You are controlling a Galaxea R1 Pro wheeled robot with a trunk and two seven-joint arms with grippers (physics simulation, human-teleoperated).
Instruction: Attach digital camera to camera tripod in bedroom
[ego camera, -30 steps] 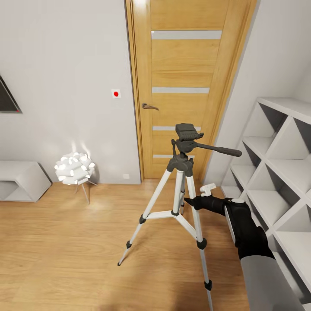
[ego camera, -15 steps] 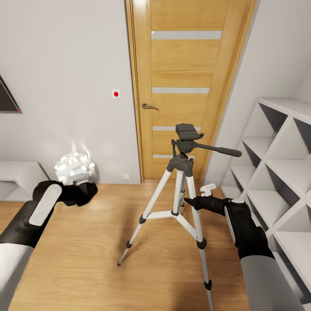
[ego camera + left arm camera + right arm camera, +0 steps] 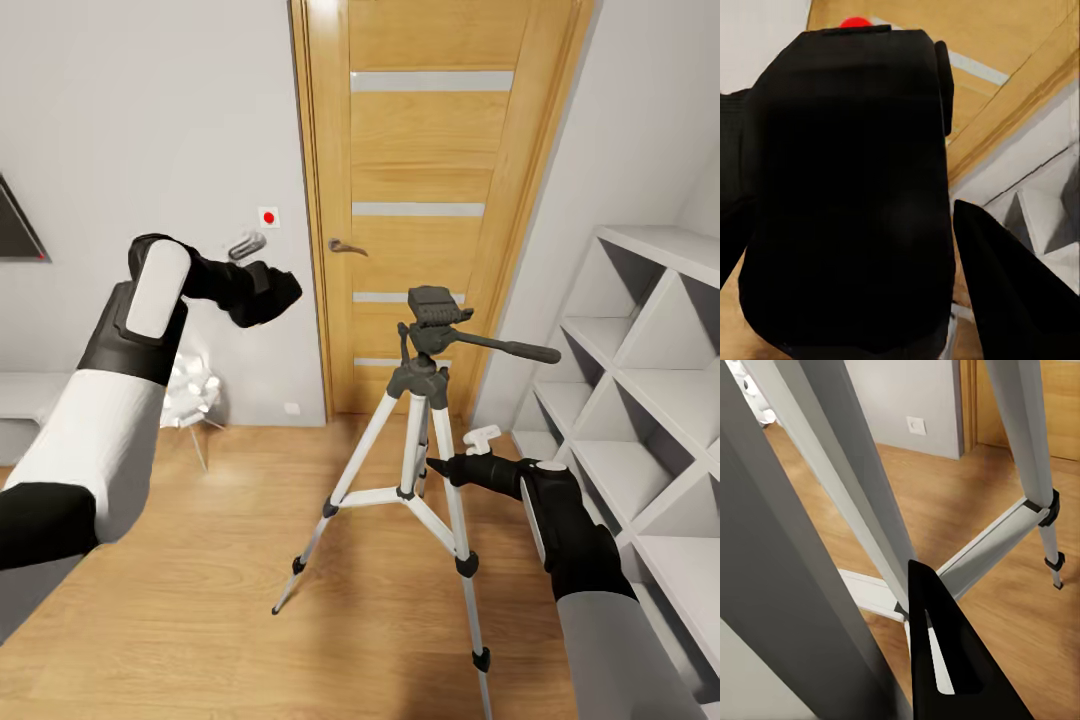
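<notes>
Head view: camera tripod [image 3: 420, 440] stands on the wood floor in front of the wooden door [image 3: 430, 200], white cube shelves [image 3: 640, 400] just to its right, a white flower-shaped lamp [image 3: 190, 385] by the wall partly behind the left arm. Left end effector [image 3: 262, 290] is raised, pinching the digital camera [image 3: 268, 293], well apart from the tripod head. Right end effector [image 3: 440, 468] touches a tripod leg; grip state unclear.

Left wrist view: digital camera [image 3: 847, 195] sits between dark fingers [image 3: 1012, 292], red wall button behind its top edge.

Right wrist view: silver tripod legs [image 3: 855, 495] close up; one fingertip [image 3: 945, 660] visible, other hidden; cannot tell its spread.
</notes>
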